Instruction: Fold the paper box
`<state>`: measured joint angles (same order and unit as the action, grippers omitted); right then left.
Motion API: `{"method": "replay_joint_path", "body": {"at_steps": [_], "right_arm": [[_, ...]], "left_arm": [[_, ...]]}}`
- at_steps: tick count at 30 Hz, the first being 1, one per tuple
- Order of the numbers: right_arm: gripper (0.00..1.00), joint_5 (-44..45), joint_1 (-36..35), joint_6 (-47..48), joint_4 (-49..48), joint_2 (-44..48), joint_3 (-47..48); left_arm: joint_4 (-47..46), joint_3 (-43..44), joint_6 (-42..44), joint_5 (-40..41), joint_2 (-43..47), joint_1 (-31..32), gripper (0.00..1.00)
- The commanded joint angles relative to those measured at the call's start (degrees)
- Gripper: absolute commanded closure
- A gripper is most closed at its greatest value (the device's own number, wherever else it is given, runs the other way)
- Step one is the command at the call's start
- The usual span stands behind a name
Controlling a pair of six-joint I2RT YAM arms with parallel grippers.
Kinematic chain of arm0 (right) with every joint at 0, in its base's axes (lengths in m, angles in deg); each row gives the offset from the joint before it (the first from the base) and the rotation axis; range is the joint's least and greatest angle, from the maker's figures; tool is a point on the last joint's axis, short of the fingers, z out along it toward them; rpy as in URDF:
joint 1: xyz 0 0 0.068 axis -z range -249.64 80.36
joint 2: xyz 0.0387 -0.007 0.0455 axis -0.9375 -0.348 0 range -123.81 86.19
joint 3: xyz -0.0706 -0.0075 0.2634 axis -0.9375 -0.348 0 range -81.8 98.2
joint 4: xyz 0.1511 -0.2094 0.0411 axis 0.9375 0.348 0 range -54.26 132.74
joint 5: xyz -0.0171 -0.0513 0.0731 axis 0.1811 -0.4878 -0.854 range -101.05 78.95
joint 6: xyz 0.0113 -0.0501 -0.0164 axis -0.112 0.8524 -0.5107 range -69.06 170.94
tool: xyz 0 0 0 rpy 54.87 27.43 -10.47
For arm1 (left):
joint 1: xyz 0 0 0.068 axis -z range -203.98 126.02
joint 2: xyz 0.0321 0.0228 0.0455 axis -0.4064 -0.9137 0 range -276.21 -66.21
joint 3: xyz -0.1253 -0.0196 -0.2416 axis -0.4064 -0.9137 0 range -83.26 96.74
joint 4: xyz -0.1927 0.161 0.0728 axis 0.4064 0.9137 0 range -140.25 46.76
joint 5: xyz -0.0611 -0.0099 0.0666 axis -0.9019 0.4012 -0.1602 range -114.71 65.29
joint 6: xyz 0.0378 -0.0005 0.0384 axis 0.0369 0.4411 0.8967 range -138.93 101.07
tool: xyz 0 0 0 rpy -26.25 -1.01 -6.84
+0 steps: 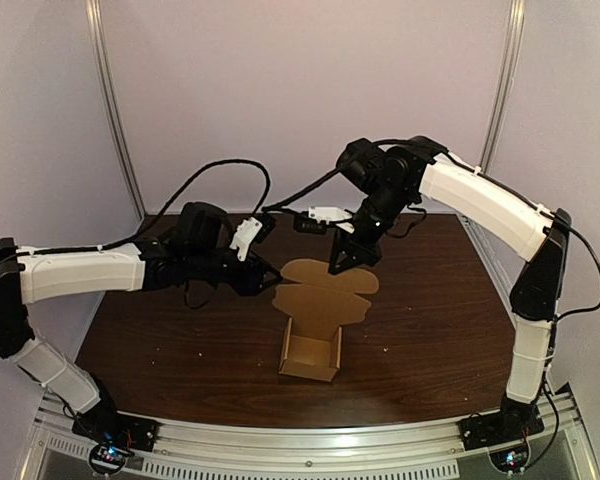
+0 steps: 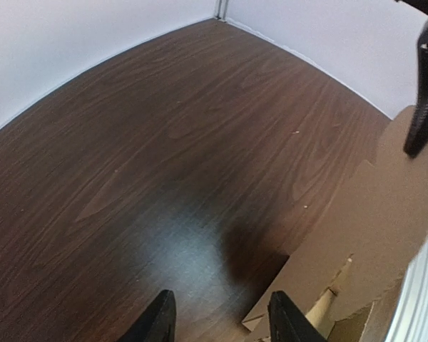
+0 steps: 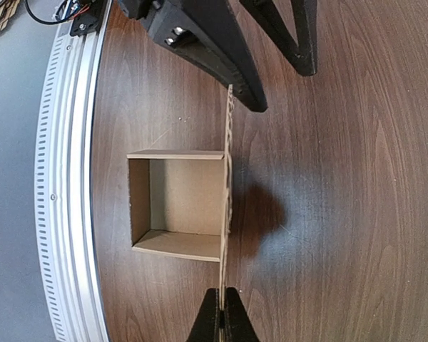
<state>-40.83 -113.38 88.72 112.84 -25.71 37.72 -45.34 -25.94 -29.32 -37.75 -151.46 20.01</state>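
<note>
A brown paper box (image 1: 311, 352) stands on the dark wooden table, its square cavity open upward (image 3: 177, 203). Its tall lid flap (image 1: 325, 290) stands upright at the back, seen edge-on (image 3: 227, 185) in the right wrist view. My right gripper (image 1: 342, 262) is shut on the flap's top edge, and in its own view the two fingers pinch the thin card (image 3: 221, 317). My left gripper (image 1: 268, 276) hovers just left of the flap, open with nothing between its fingers (image 2: 221, 317). The flap (image 2: 385, 221) fills the right side of the left wrist view.
The wooden table (image 1: 180, 340) spreads to the left and right of the box. A metal rail (image 1: 310, 440) runs along the near edge. Pale walls enclose the back and sides. Small crumbs dot the wood.
</note>
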Motion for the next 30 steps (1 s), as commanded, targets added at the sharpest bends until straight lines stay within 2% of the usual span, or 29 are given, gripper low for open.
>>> {"method": "replay_joint_path", "body": {"at_steps": [1,15,30], "right_arm": [[1.00,-0.2,-0.2,-0.2,5.7,1.1,-0.7],[1.00,0.5,-0.2,-2.1,4.8,-0.1,-0.5],[1.00,-4.7,-0.2,-2.1,5.2,0.4,-0.1]], "left_arm": [[-3.8,1.2,1.1,-7.9,1.0,0.4,0.54],[-9.5,-1.0,0.9,-14.6,2.9,0.9,0.55],[-14.6,0.1,0.1,-22.5,-2.1,3.2,0.50]]}}
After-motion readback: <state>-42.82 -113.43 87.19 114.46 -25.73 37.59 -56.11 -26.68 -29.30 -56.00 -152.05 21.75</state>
